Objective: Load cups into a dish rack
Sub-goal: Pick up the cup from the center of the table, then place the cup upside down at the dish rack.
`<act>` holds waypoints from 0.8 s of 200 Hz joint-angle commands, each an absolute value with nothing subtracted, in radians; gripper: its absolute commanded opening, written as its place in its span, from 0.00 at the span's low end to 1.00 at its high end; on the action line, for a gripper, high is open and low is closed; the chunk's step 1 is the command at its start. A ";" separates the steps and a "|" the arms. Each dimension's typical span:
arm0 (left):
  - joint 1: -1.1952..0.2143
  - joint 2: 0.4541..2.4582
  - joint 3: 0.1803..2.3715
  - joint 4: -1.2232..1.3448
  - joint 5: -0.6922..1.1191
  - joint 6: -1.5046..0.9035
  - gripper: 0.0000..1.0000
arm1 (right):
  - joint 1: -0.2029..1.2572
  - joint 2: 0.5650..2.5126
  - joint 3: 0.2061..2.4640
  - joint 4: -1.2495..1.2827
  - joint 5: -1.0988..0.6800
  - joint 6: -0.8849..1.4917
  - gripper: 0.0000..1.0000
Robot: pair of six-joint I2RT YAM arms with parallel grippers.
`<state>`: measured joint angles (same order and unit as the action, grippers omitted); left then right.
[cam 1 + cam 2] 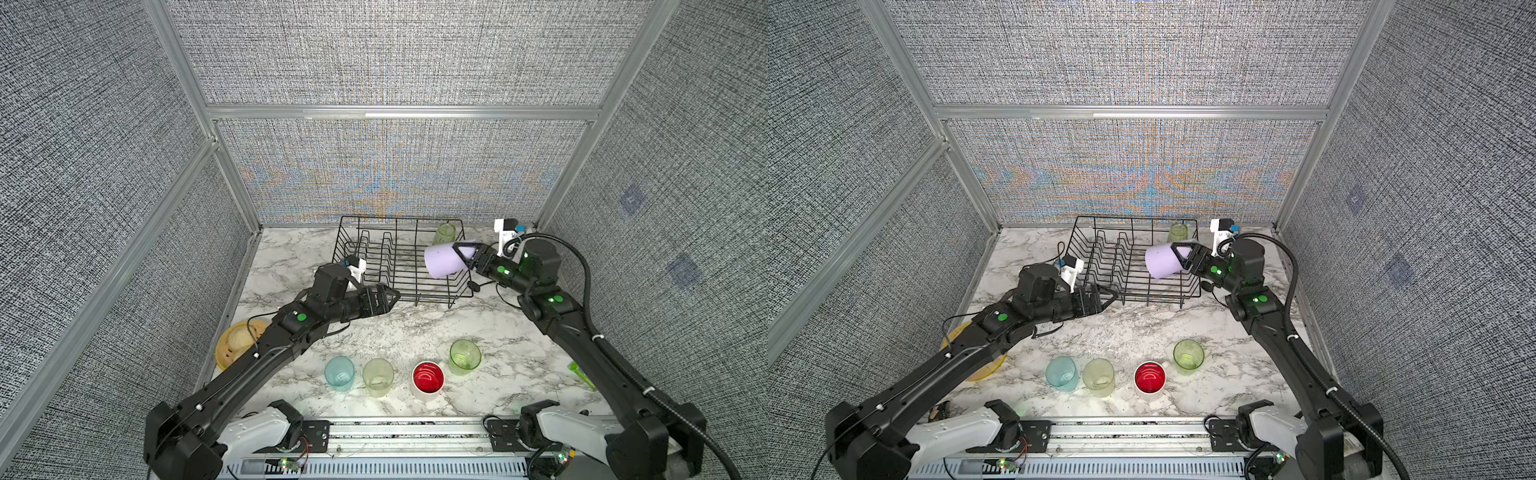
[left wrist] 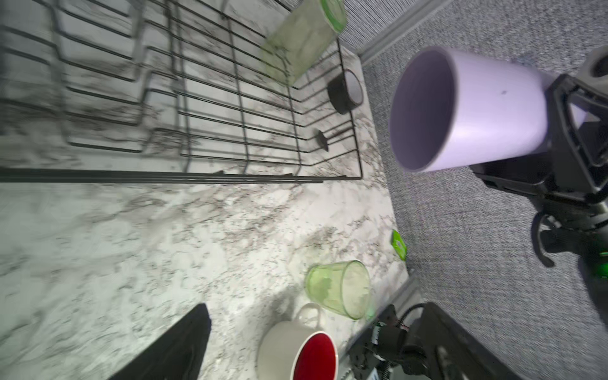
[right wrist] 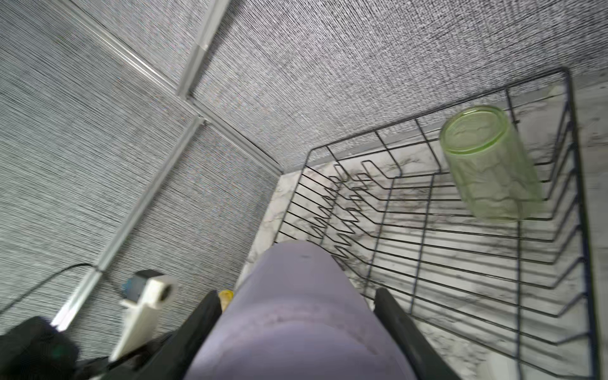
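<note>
No text, label or number is readable; the green packet's [image 2: 398,245] white print is too blurred

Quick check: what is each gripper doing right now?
Left gripper: open, holding nothing.
Right gripper: closed on the lilac cup.

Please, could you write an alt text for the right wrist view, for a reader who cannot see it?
The right claw grips a lilac cup, held over the near edge of a black wire dish rack on a marble table. A tall translucent green cup stands in a corner of the rack.
</note>
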<state>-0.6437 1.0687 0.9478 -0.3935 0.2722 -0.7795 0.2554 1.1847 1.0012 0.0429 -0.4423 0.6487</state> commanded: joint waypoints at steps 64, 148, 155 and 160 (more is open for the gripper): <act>-0.641 0.817 0.869 -0.699 -0.101 -0.636 1.00 | 0.288 1.493 1.206 -0.130 -0.218 0.200 0.56; -0.641 0.826 0.865 -0.744 -0.076 -0.614 0.99 | 0.399 1.675 1.247 -0.101 0.158 0.032 0.54; -0.642 0.828 0.860 -0.733 -0.061 -0.614 1.00 | 0.399 1.690 1.251 -0.100 0.189 0.042 0.54; -0.641 0.831 0.856 -0.721 -0.041 -0.612 1.00 | 0.400 1.697 1.253 -0.099 0.207 0.044 0.54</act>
